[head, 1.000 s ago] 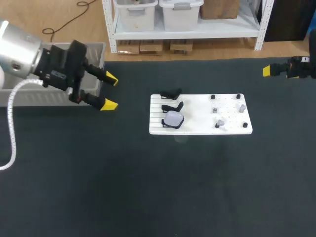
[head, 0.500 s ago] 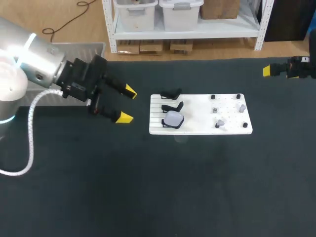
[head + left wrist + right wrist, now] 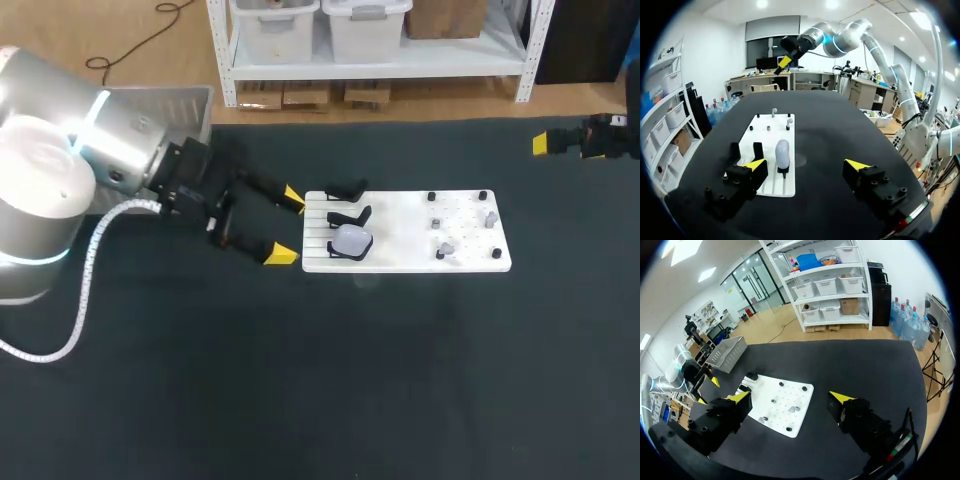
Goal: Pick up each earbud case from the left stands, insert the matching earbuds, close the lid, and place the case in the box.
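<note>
I've swung L gripper (image 3: 287, 227), spread wide, from box (image 3: 195, 100) to board (image 3: 400, 225) edge; earbud case (image 3: 351, 240) grab next. R gripper (image 3: 790, 397) spread too.

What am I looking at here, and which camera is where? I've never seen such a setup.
A robot with two arms stands at a black table. The wide picture looks down from above and behind it. The two round ones come from a camera on each wrist, looking out along the fingers. The left gripper is open at the left edge of a white board. The right gripper is open too, off at the far right. Neither holds anything. On the board one pale case sits on the nearest of three black stands; the other two are empty. Small grey pieces, probably earbuds, lie among pegs on its right half. A grey box stands at the far left.
</note>
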### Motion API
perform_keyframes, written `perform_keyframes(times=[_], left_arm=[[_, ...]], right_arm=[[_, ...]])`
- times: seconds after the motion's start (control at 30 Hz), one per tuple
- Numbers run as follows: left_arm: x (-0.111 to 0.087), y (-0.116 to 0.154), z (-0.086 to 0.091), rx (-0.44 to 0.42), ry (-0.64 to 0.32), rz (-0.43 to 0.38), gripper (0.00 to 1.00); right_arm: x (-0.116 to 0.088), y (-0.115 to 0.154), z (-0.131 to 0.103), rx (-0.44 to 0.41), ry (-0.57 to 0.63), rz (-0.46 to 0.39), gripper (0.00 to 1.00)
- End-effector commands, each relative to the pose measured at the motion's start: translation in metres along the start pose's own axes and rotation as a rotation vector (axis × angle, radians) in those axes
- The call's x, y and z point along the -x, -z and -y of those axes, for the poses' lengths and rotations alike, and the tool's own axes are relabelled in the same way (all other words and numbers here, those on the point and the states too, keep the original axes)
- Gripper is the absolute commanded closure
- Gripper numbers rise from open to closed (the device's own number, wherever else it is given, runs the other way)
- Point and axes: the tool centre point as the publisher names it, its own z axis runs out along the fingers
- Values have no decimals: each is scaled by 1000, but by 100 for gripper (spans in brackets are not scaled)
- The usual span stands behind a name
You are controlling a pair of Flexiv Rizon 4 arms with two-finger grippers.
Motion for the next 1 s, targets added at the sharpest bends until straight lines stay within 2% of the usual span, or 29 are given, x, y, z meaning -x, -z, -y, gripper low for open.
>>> perform_keyframes(times=[0.03, 0.33, 0.57, 0.73, 1.0], left_arm=[[-5, -13, -9, -14, 11, -4, 0], [-15, -31, -12, -13, 25, 1, 0], [-23, -42, -24, 3, 39, 5, 18], [-26, -50, -30, 7, 47, 5, 25], [-21, -60, -36, 20, 43, 13, 36]], right_arm=[[0, 0, 0, 1, 1, -1, 0], [0, 0, 0, 1, 1, -1, 0], [0, 0, 0, 1, 1, -1, 0], [0, 0, 0, 1, 1, -1, 0], [0, 0, 0, 1, 1, -1, 0]])
